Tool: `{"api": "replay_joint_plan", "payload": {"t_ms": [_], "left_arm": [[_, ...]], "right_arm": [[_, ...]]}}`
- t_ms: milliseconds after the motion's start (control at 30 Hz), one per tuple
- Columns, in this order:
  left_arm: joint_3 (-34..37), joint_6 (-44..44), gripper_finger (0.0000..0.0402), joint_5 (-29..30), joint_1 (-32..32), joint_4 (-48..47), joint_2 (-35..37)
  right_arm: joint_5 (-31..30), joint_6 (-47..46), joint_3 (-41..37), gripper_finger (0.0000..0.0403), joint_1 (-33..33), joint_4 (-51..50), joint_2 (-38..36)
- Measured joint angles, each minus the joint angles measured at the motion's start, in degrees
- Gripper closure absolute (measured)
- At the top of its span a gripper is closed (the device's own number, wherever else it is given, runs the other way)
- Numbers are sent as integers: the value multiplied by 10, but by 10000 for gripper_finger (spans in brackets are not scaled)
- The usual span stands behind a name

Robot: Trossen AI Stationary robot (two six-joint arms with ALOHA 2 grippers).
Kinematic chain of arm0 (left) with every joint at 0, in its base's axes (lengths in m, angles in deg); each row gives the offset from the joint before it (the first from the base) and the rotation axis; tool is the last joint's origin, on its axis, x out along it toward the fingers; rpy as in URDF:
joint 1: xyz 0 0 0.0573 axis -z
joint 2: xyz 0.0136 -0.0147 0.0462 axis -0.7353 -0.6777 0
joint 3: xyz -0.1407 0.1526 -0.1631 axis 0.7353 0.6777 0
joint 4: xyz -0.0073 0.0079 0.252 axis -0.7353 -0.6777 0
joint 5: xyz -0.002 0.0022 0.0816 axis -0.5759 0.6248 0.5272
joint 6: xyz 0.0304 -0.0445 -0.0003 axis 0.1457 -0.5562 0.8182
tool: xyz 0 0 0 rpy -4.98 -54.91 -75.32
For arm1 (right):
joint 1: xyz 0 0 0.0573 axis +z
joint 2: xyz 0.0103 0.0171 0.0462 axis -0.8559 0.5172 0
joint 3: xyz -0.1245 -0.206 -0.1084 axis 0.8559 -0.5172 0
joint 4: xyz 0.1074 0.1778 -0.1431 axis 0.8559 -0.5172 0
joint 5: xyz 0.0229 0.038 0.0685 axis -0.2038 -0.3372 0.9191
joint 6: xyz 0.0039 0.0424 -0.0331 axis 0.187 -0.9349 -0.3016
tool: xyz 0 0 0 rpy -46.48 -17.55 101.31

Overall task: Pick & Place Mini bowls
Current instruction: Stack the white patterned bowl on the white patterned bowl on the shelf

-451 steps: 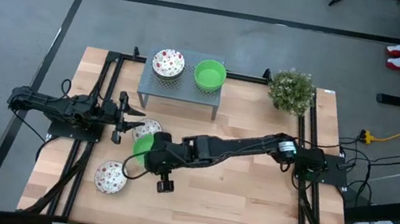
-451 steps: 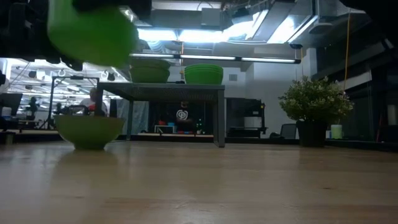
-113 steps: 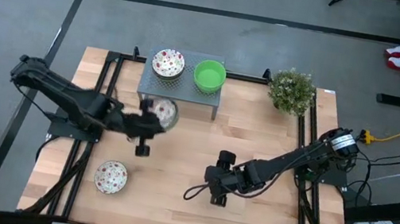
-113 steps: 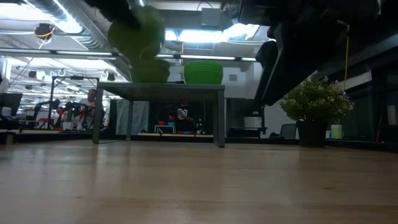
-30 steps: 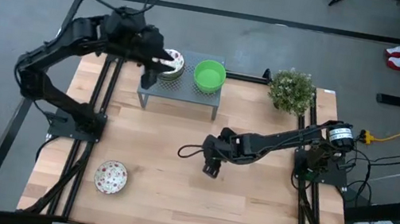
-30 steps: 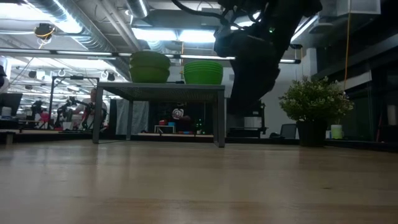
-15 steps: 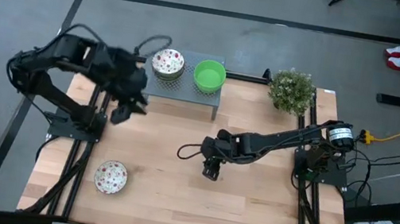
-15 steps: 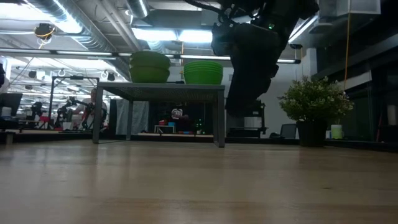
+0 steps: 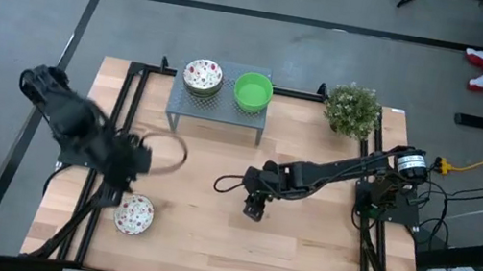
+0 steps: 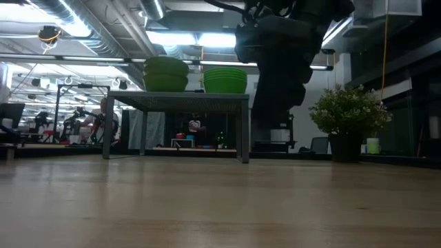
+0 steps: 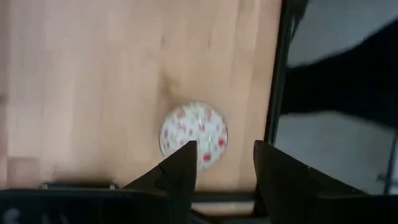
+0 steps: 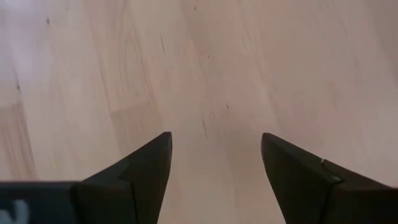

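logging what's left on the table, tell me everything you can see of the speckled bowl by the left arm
The speckled mini bowl is small and round, white inside with red and green flecks and glossy. It sits upright, mouth up, alone on the wooden table near its front left corner, beside the dark frame rail. Nothing touches it: the left pincer hangs above it, open and empty, with the bowl showing just ahead of its dark fingers.

Grey perforated shelf (image 9: 217, 112) at wooden table's (image 9: 301, 252) far edge, bushy plant (image 9: 352, 109) just beside.
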Motion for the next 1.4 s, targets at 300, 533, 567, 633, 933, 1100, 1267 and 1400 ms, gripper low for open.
{"api": "replay_joint_plan", "payload": {"t_ms": [300,533,567,633,933,1100,1267,1400], "left_arm": [[105,-103,249,68,152,46,-37],[162,-83,249,75,203,95,-92],[168,-77,249,75,208,97,-102],[176,-66,249,76,218,107,-122],[209,-64,249,88,256,219,-216],[210,-85,249,102,268,232,-258],[210,-105,249,119,281,220,-290],[210,-133,249,133,289,222,-313]], "right_arm": [[3,-39,0,157,9,1,0],[5,-37,0,157,24,0,0],[5,-37,0,157,26,1,0],[5,-39,0,157,28,1,0],[5,-50,0,157,30,1,0],[8,-52,0,157,30,1,0],[10,-49,0,157,30,1,0],[10,-49,0,157,30,1,0]]}}
